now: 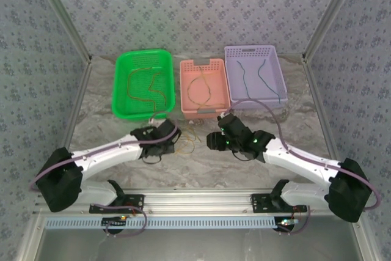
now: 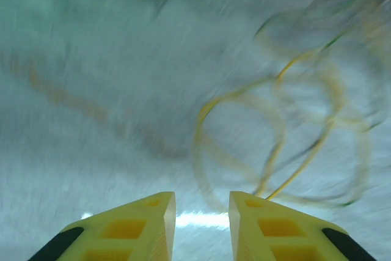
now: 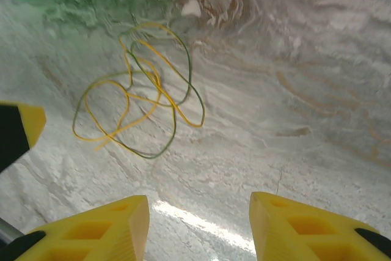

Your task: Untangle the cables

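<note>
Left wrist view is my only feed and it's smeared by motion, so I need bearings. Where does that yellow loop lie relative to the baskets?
Observer: The tangle lies on the table just in front of the pink basket, apart from it.
Operator: Where's the other arm?
Observer: The right gripper faces the tangle from the opposite side, open and empty.
Operator: Anything sorted already?
Observer: The purple basket holds blue cables.
</note>
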Action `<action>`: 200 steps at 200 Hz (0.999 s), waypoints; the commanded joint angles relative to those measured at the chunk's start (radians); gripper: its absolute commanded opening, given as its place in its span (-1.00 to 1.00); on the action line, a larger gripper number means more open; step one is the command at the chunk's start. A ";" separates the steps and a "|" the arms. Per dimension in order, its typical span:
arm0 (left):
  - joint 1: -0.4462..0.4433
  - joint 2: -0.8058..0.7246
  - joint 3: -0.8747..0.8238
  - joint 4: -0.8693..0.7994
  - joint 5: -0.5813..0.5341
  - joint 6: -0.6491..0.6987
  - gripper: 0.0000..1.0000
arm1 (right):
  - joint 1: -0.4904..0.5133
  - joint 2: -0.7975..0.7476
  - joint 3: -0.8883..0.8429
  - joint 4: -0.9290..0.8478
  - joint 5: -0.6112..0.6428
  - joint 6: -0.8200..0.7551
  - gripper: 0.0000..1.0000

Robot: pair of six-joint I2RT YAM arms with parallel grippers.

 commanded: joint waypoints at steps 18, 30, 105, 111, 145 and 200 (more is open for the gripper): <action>-0.015 -0.093 -0.101 0.133 -0.031 -0.170 -0.42 | 0.093 0.067 0.018 0.068 0.096 0.051 -0.03; -0.010 -0.089 -0.105 0.166 -0.028 -0.174 -0.30 | 0.117 0.095 0.021 0.069 0.109 0.061 -0.05; 0.004 0.066 -0.090 0.345 0.046 -0.309 -0.29 | 0.141 0.131 0.040 0.080 0.140 0.076 -0.08; 0.002 0.070 -0.092 0.343 0.039 -0.319 -0.32 | 0.142 0.130 0.039 0.081 0.140 0.076 -0.08; -0.021 0.045 -0.117 0.302 -0.019 -0.370 -0.38 | 0.140 0.122 0.036 0.087 0.135 0.073 -0.08; -0.062 -0.088 -0.166 0.228 -0.115 -0.449 -0.23 | 0.129 0.115 0.026 0.098 0.132 0.071 -0.09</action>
